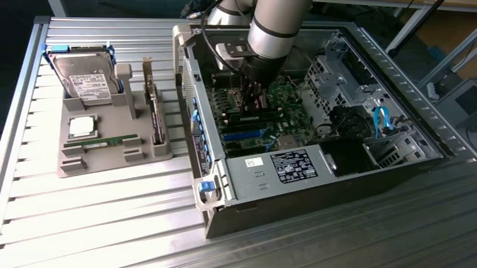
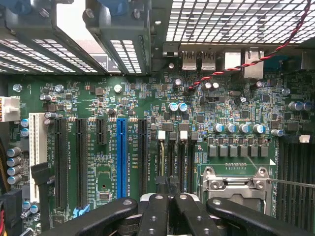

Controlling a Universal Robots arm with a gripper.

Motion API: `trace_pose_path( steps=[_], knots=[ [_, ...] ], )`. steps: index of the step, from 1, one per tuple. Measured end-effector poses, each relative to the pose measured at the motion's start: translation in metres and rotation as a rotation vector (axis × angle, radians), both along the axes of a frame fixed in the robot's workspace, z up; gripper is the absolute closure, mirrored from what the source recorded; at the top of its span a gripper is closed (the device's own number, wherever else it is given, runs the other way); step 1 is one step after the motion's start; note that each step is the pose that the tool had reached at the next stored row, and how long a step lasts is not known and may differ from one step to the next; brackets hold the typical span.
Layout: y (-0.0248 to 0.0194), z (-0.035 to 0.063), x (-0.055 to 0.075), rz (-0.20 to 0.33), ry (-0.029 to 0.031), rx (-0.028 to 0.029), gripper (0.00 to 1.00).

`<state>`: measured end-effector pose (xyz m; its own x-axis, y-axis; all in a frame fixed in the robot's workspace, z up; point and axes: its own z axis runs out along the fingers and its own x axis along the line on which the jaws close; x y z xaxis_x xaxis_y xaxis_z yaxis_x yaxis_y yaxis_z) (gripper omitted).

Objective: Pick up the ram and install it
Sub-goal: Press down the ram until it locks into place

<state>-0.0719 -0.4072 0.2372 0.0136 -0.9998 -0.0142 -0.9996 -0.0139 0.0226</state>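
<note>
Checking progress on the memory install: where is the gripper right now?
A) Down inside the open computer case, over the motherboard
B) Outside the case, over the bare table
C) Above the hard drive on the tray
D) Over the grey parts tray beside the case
A: in the exterior view the gripper reaches down into the open computer case, just above the green motherboard, apart from the grey parts tray.

Slatted metal table [image 1: 104, 223], computer case [image 1: 313, 190], parts tray [image 1: 111, 162]

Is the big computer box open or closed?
Open. The computer case lies on its side with no side cover, so the green motherboard shows inside, and the robot's claw reaches down into it.
</note>
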Motion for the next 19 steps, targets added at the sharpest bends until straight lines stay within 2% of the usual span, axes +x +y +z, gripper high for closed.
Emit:
trace_pose_path(
  steps=[19],
  knots=[
    [0.0000, -0.0031, 0.0000, 0.000, -0.0001, 0.0001, 0.90]
  ],
)
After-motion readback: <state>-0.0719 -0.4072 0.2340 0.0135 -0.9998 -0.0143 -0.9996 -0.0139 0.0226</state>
